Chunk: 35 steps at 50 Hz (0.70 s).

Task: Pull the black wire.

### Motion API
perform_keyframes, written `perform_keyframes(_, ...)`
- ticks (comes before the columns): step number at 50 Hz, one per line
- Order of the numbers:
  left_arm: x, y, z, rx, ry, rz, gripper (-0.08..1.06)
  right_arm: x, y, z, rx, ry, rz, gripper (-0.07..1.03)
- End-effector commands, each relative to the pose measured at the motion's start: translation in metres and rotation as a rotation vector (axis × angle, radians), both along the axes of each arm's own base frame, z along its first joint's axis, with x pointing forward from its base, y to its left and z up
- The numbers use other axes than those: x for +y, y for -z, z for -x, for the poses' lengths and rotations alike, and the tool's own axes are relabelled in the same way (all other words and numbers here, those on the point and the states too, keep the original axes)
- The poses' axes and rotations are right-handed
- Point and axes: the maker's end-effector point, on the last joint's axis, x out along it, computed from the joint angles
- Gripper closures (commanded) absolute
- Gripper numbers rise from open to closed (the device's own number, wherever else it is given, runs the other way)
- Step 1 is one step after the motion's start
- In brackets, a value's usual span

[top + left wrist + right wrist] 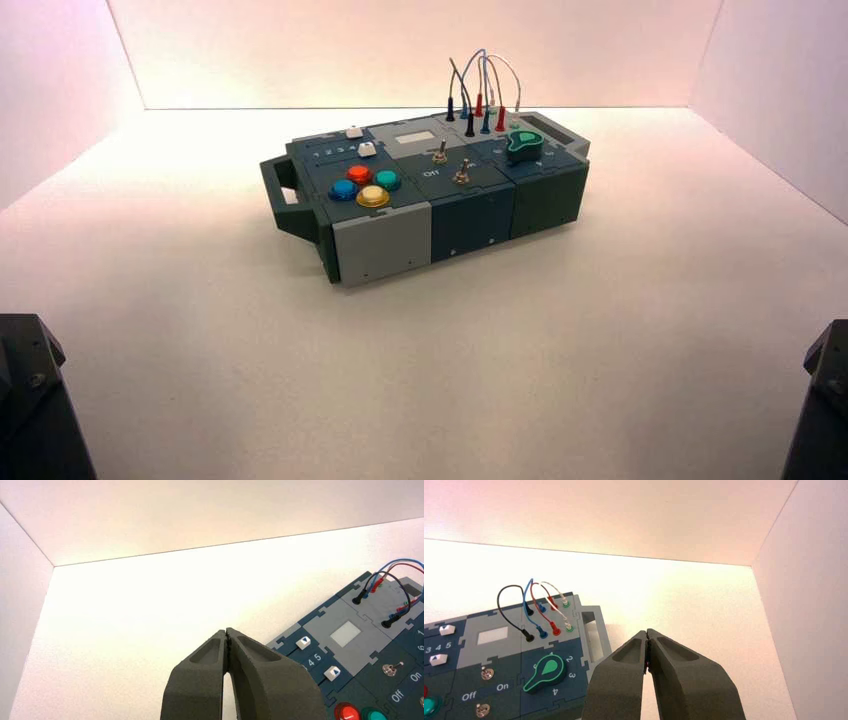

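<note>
Black wire (pixel 458 72) is plugged in at both ends, 2 black plugs (pixel 528 636) in the box's (pixel 385 222) far right part, arching up beside the blue lead (pixel 525 596). I've got 2 grippers, left (pixel 226 631) and right (pixel 647 632), both at the near side, each with jaws pressed together, pinching nothing. Wire sits well apart from both, beyond the fingertips.

black wire (pixel 504 594), thin, arching between two black plugs seated in box's grey far-right panel
</note>
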Motion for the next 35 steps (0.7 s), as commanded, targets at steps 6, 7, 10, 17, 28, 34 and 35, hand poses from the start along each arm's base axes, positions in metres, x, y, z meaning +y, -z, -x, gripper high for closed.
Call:
perform_keyframes(6, -0.001, -0.016, -0.005, -0.038, 0.003, 0.004, 1.01, 0.000, -0.012, -0.003, -0.038, -0.004, 0.007, 0.99)
perform_keyframes(7, -0.001, -0.016, -0.005, -0.037, 0.005, 0.001, 1.01, 0.000, -0.012, -0.004, -0.039, -0.003, 0.005, 0.99)
perform_keyframes(10, -0.001, -0.016, -0.004, -0.037, 0.005, 0.003, 1.01, 0.000, -0.014, -0.004, -0.043, -0.002, 0.002, 0.99)
perform_keyframes(17, -0.002, -0.019, -0.004, -0.040, 0.005, 0.003, 1.01, 0.000, -0.014, -0.004, -0.032, -0.002, 0.001, 0.99)
perform_keyframes(28, -0.003, -0.007, -0.002, 0.058, 0.019, -0.010, 1.01, 0.011, -0.019, 0.002, 0.029, -0.038, 0.000, 0.99)
perform_keyframes(34, -0.006, 0.002, 0.000, 0.147, 0.033, -0.020, 1.01, 0.024, -0.029, 0.004, 0.046, -0.083, 0.005, 0.99)
perform_keyframes(35, -0.007, 0.003, 0.001, 0.159, 0.036, -0.021, 1.01, 0.024, -0.029, 0.004, 0.053, -0.083, 0.006, 0.99)
